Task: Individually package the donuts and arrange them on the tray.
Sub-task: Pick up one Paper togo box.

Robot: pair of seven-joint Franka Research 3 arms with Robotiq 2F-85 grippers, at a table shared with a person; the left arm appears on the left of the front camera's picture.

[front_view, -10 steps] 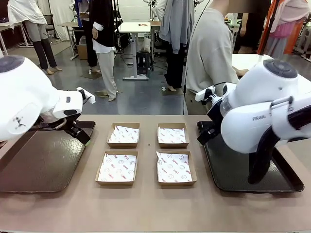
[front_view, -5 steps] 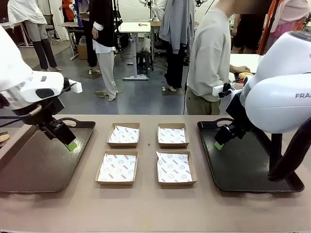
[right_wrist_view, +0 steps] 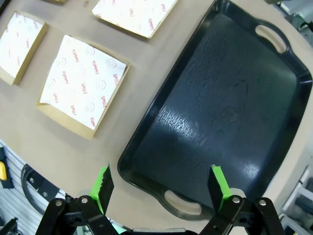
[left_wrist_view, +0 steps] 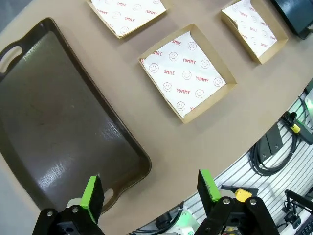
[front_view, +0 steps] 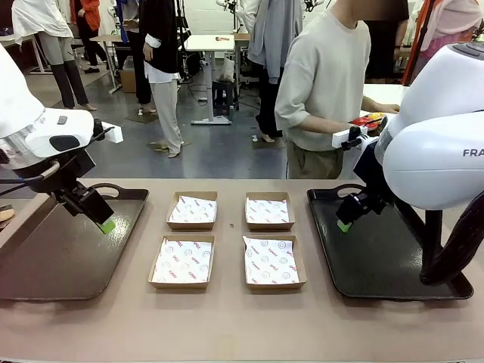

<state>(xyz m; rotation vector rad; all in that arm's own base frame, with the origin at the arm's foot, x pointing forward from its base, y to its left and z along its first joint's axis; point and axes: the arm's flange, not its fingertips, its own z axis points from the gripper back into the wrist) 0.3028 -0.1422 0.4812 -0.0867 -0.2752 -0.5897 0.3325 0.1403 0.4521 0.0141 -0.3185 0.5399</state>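
Note:
My left gripper (front_view: pixel 103 222) hangs open over the brown tray (front_view: pixel 60 257), nothing between its green pads (left_wrist_view: pixel 92 194). My right gripper (front_view: pixel 345 224) hangs open over the black tray (front_view: pixel 386 265), also holding nothing; in its wrist view the tray (right_wrist_view: pixel 220 107) lies below the pads (right_wrist_view: pixel 218 185). Between the trays sit several paper-lined cardboard boxes (front_view: pixel 184 262), all without donuts. Behind the table a person's hand rests by a small red and yellow patch (front_view: pixel 368 119), too small to tell as donuts.
The boxes stand two by two: near left, near right (front_view: pixel 273 262), far left (front_view: pixel 192 210), far right (front_view: pixel 268 211). The person (front_view: pixel 321 83) stands at the far side, right of centre. The left wrist view shows the table's near edge and cables (left_wrist_view: pixel 274 152) below it.
Both arms have pulled up and back, so each gripper now hangs over its own tray. The person has turned, one arm now reaching toward the side table.

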